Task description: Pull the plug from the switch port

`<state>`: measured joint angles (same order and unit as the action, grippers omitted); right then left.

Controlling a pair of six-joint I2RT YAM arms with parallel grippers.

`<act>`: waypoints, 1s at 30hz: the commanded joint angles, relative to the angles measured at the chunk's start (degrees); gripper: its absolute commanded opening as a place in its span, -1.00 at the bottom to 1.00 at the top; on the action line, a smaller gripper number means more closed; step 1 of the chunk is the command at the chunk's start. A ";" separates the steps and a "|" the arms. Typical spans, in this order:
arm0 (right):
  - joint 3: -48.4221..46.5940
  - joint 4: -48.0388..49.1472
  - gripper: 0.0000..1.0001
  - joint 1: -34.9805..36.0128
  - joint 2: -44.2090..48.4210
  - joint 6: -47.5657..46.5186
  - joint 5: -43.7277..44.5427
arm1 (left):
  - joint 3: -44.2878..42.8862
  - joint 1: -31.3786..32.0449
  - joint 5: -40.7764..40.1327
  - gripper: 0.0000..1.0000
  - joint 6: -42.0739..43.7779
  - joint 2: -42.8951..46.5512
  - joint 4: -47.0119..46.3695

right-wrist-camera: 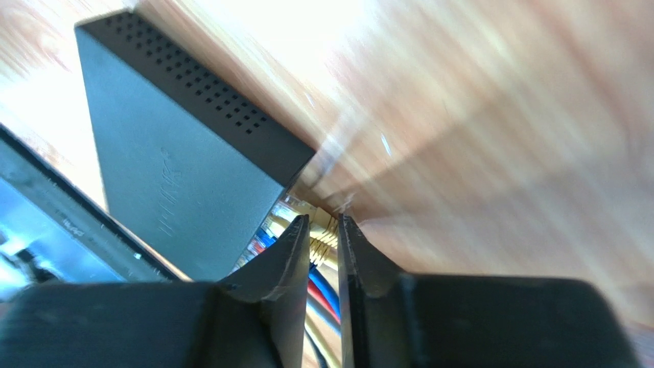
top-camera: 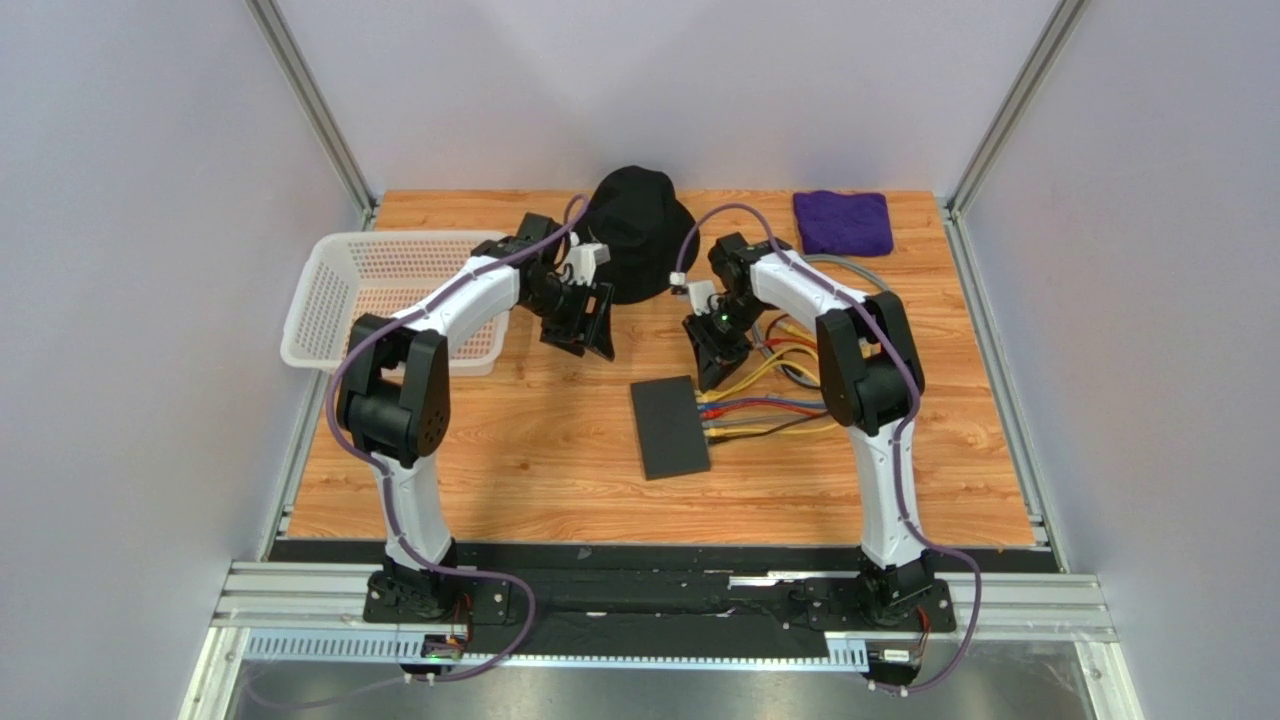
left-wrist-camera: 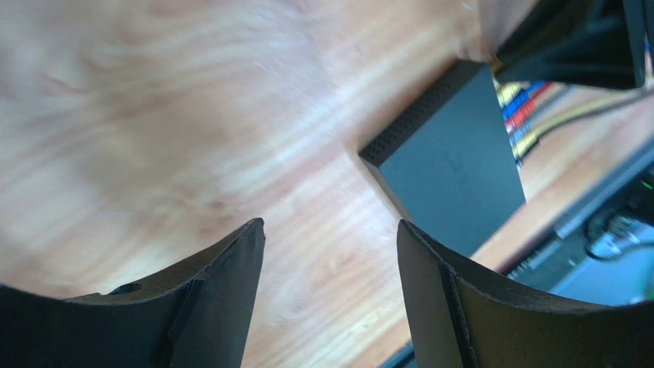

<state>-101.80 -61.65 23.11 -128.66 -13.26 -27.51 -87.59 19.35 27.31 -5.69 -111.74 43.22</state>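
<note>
Top external view: the switch [top-camera: 669, 428] is seen lying flat on the wooden table [top-camera: 511, 473] between the arms. Coloured cables [top-camera: 774, 405] are plugged into its edge on the right arm's side. The right gripper [top-camera: 715, 371] is held just above the plugs [top-camera: 709, 414], and the left gripper [top-camera: 588, 333] is kept close to the switch.

Left wrist view: the fingers [left-wrist-camera: 230, 291] are spread, with nothing between them.

Right wrist view: the fingers are drawn nearly together at the plugs. Whether one is clamped cannot be told.

I sit in a robotics lab cell: I am bolted to an aluminium rail [top-camera: 1052, 600] at the edge of a wood-grain table [top-camera: 526, 480], boxed in by plain grey panels [top-camera: 150, 300] on bare metal frame posts [top-camera: 308, 98].
</note>
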 commanded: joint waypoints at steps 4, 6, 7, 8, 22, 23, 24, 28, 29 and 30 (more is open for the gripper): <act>2.83 5.12 -0.18 -5.18 4.74 -1.85 -7.90 | 3.48 0.77 14.60 0.50 -0.37 -1.19 -2.97; -0.13 3.13 -0.13 -6.23 2.99 -7.97 -8.96 | 2.08 1.12 15.40 0.53 -1.42 -3.90 -2.79; -1.98 0.76 -0.12 -6.59 1.32 -9.93 -9.75 | 1.55 1.73 16.62 0.53 -1.43 -4.70 -2.79; -4.44 -1.61 -0.10 -6.85 -2.00 -11.86 -11.15 | 0.42 2.17 16.98 0.54 -0.99 -5.49 -2.44; -12.29 -22.46 -0.08 -5.45 -12.84 -31.91 -16.09 | -0.21 6.57 11.64 0.37 -1.86 -12.97 -2.18; -10.80 -22.64 -0.07 -5.10 -12.67 -32.70 -15.83 | -0.65 6.57 11.19 0.34 -1.60 -13.50 -1.92; -10.01 -22.47 -0.07 -4.84 -12.49 -33.58 -15.48 | -1.00 6.57 11.01 0.28 -1.43 -14.54 -1.74; -9.03 -21.41 -0.07 -3.95 -12.58 -32.27 -13.19 | -3.46 6.66 11.89 0.08 -2.74 -16.05 -1.48; -9.03 -21.50 -0.07 -3.61 -12.84 -32.10 -12.84 | -3.72 6.92 11.63 0.03 -2.83 -16.31 -0.95; -8.94 -21.58 -0.07 -3.34 -13.02 -32.10 -12.49 | -3.99 7.10 11.28 -0.06 -3.01 -16.40 -0.69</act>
<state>-112.84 -79.53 18.44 -139.79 -41.52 -46.26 -89.73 25.43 41.93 -8.78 -125.34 44.12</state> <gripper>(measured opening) 0.460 0.527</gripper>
